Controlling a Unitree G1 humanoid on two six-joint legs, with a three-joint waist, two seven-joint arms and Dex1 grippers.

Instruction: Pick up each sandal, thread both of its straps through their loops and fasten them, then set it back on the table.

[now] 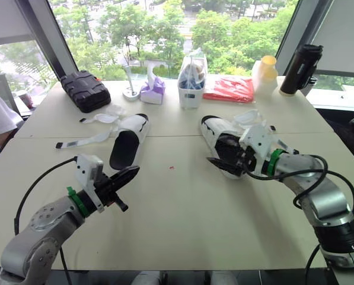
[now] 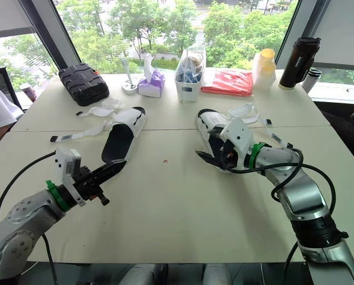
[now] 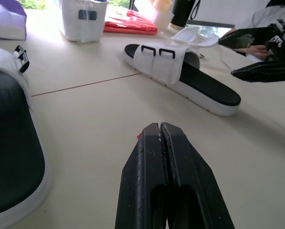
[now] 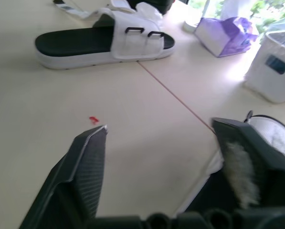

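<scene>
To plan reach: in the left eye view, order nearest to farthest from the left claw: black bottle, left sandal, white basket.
1. left sandal, just ahead of left claw
2. white basket, far middle
3. black bottle, far right

The left gripper [image 3: 160, 128] and right gripper [image 4: 160, 128] each have two black wedge-shaped fingers [image 4: 85, 167] tapering to points (the right pair finely ribbed). Directly behind the jaws sits a white boxy block [image 1: 89, 169], then a green ring [image 1: 77, 202], then silver-grey rounded arm shells [image 1: 46, 222]. Black cables [image 1: 26, 195] loop back from behind the jaws.
</scene>
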